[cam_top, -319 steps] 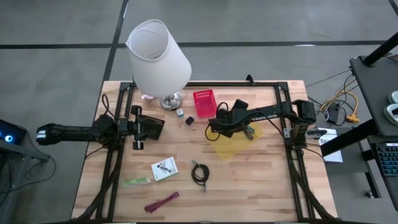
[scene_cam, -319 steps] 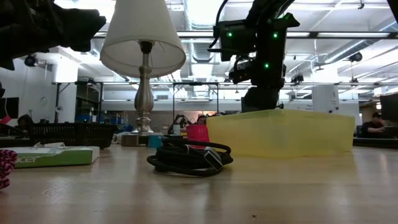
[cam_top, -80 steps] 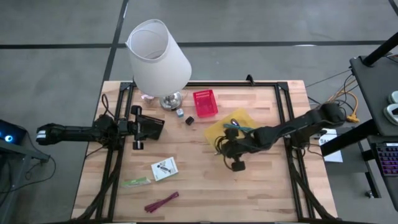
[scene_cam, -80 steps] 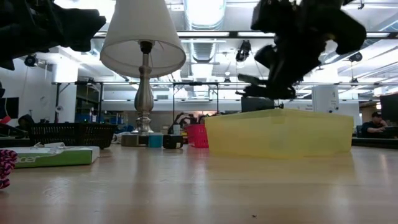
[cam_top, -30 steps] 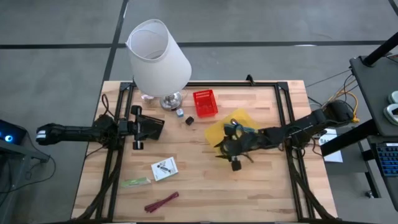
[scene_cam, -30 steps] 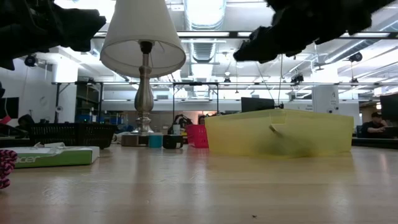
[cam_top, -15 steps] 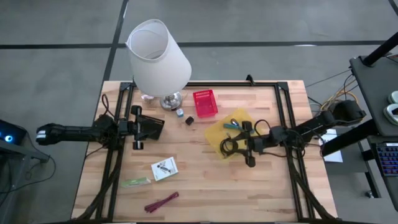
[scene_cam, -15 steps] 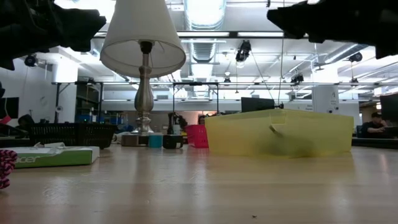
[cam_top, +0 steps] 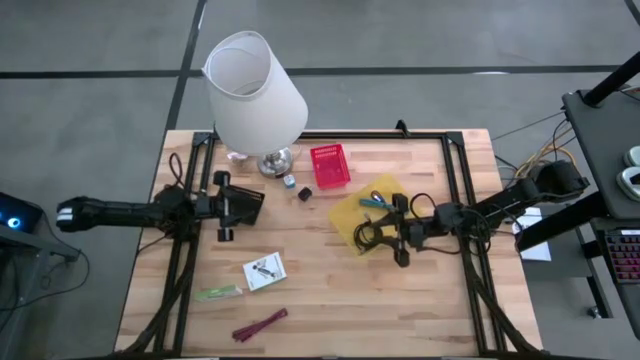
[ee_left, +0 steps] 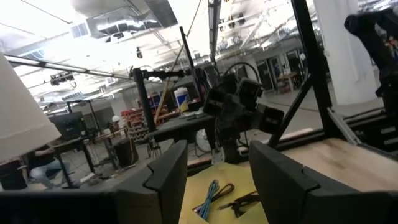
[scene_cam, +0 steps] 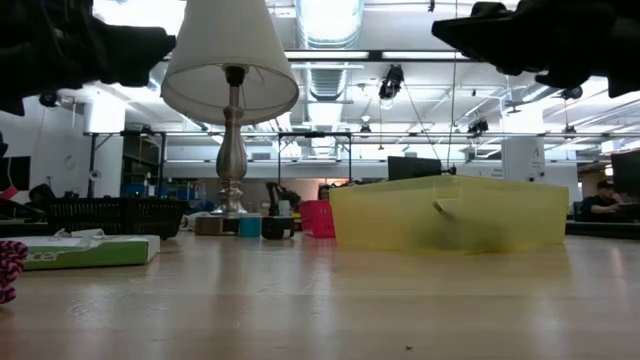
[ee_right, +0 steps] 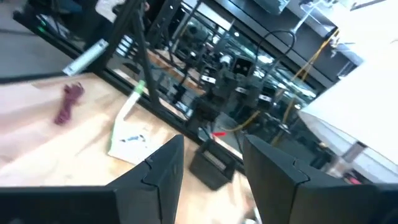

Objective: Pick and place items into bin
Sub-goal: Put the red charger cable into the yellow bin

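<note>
I am holding my right pincer (cam_top: 397,237) level above the shallow translucent yellow plastic bin (cam_top: 352,215), its fingers (ee_right: 160,167) standing apart with nothing between them. The black coiled cable (cam_top: 368,237) is lying in the bin next to the teal tie (cam_top: 378,198), and from above a loop of it seems to be resting inside against the bin's near wall, though my own arm is covering part of it.

That loop is my worry: if I am sweeping low toward the remaining pieces, a finger could be catching it and dragging the cable, or the light bin itself, across the wooden worktop (cam_top: 330,310).

The white card packet (cam_top: 264,271), the green strip (cam_top: 219,293) and the maroon tie (cam_top: 259,324) are lying well apart from me, near my left pincer (cam_top: 222,205), which is waiting half open and empty; reaching there risks crossing arms.
</note>
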Robot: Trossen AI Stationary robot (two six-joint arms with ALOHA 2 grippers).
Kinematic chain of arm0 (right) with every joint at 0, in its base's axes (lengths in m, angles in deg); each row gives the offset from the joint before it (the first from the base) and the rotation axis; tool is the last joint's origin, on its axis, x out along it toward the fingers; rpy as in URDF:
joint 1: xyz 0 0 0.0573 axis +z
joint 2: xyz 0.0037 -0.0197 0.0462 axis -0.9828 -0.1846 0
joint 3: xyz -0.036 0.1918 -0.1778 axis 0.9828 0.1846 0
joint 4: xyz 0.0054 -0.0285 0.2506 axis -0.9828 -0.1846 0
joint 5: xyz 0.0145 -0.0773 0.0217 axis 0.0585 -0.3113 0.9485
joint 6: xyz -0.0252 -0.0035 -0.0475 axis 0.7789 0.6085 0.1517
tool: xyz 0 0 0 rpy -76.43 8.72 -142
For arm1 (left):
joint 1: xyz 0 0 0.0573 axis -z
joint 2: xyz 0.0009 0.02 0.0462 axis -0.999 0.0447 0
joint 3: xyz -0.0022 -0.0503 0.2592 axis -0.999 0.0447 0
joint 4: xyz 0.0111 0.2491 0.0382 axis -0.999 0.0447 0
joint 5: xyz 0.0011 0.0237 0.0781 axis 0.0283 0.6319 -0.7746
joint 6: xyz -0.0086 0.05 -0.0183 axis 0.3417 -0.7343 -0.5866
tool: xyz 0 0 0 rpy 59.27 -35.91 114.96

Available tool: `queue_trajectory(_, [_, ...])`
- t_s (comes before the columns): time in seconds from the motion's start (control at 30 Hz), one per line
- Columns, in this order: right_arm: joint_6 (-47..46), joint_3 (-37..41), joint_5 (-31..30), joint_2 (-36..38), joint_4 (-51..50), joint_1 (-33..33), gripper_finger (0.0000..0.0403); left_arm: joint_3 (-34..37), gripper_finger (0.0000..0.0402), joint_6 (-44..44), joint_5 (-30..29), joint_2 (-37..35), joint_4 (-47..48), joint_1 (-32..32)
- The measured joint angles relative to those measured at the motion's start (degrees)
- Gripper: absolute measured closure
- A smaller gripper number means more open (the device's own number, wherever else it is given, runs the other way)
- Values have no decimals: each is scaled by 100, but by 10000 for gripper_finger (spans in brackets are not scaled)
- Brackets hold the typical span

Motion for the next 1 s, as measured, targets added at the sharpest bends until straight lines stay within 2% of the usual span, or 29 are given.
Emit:
queue_trajectory(0.23, [284,0,-601,-1,-23,0,251,-235,245,391,26,186,-72,2])
queue_trajectory(0.4, [346,0,-983,-1,-28,0,251,-516,245,658,690,400,-160,26])
queue_trajectory(0.53, [398,2,-1019,-3,-75,0,255,-807,245,666,1177,761,-156,152])
queue_trajectory(0.87, [326,8,-1019,-3,-286,0,259,-1652,245,521,1157,2100,-73,361])
queue_trajectory(1.0, [328,8,-1020,-3,-288,0,258,-2079,245,528,1051,2593,509,382])
